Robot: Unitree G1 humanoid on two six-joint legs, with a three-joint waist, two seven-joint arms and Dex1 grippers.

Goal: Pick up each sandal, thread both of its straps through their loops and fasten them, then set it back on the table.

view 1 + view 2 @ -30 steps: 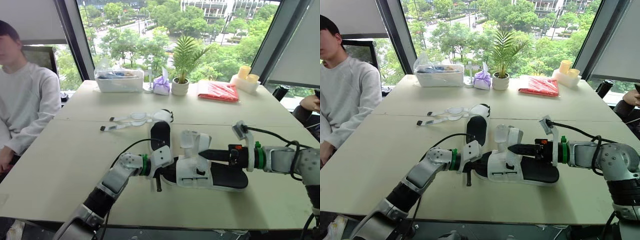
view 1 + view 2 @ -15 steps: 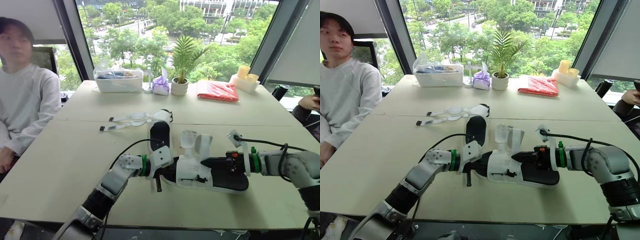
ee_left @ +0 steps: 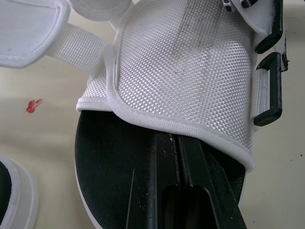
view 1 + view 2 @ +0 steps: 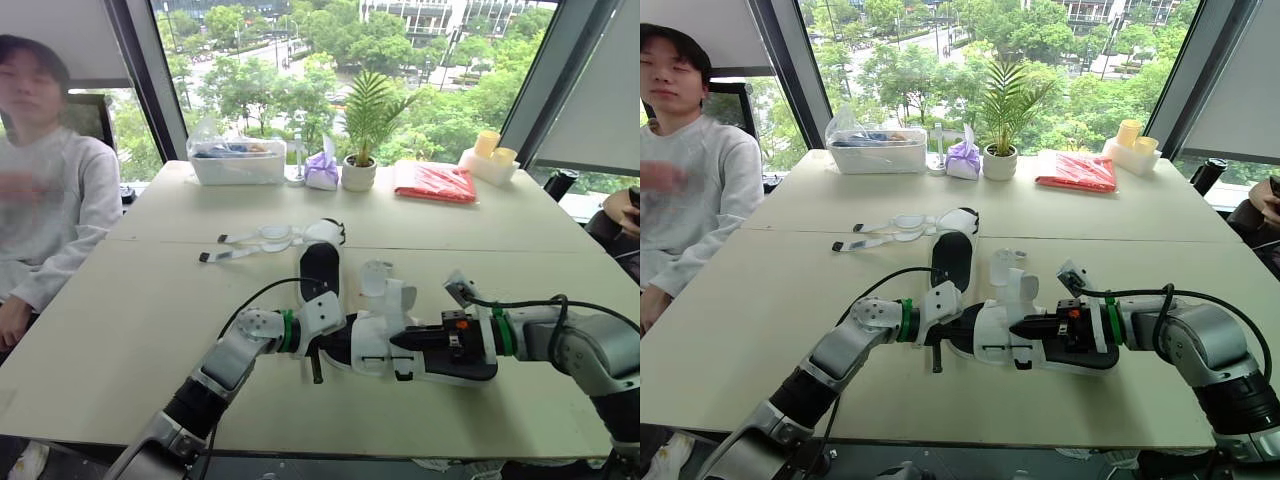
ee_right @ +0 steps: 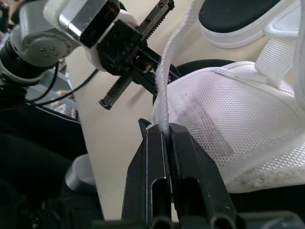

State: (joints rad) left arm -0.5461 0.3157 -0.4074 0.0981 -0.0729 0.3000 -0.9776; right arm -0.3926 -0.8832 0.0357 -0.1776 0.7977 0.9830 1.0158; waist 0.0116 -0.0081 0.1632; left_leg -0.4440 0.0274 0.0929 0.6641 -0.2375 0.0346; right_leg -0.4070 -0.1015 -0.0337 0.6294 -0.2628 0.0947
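Note:
The near sandal (image 4: 445, 358), black-soled with a white mesh upper (image 3: 190, 62), lies on the table's front half. My left gripper (image 4: 328, 348) is shut on the toe end of its sole (image 3: 109, 157), its fingers tucked under the upper's edge. My right gripper (image 4: 1018, 328) reaches in from the heel side and is shut on a loose white strap (image 5: 167, 81) at the upper's side. Black loops (image 3: 268, 88) sit on the upper's edge. The second sandal (image 4: 320, 266) lies just behind, its white straps (image 4: 250, 242) spread out to the left.
Along the window edge stand a clear plastic box (image 4: 238, 160), a purple pouch (image 4: 323, 172), a potted plant (image 4: 360, 172), a red bag (image 4: 435, 182) and pale cups (image 4: 490, 152). A person (image 4: 50, 200) sits at the table's left side.
My right gripper has come down a little at the side of the near sandal's upper. The person at the left has raised a hand. My left arm has held still.

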